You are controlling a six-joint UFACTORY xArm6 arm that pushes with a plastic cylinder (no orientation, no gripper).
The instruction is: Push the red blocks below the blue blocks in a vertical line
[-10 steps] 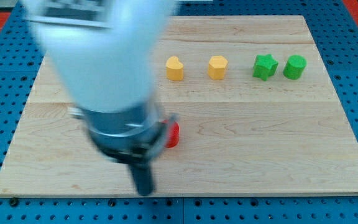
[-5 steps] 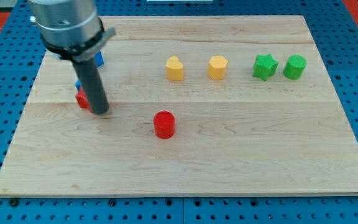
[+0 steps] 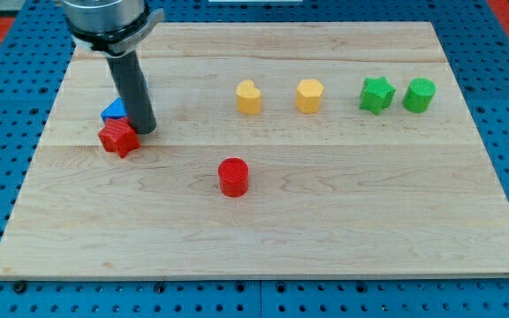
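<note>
A red star-shaped block (image 3: 118,138) lies at the view's left, just below a blue block (image 3: 113,111) that the rod partly hides. A sliver of a second blue block (image 3: 143,83) shows behind the rod, higher up. A red cylinder (image 3: 233,177) stands alone near the board's middle, well to the right of the others. My tip (image 3: 143,130) rests on the board just right of the red star's upper edge and beside the lower blue block.
Two yellow blocks (image 3: 249,97) (image 3: 308,95) and two green blocks, a star (image 3: 376,94) and a cylinder (image 3: 419,94), form a row across the upper right of the wooden board (image 3: 325,221). Blue pegboard surrounds the board.
The arm swung from the board's lower middle to the upper left, uncovering the red cylinder. In the last half second my tip moved up a little, and the red star and lower blue block now show clearly.
</note>
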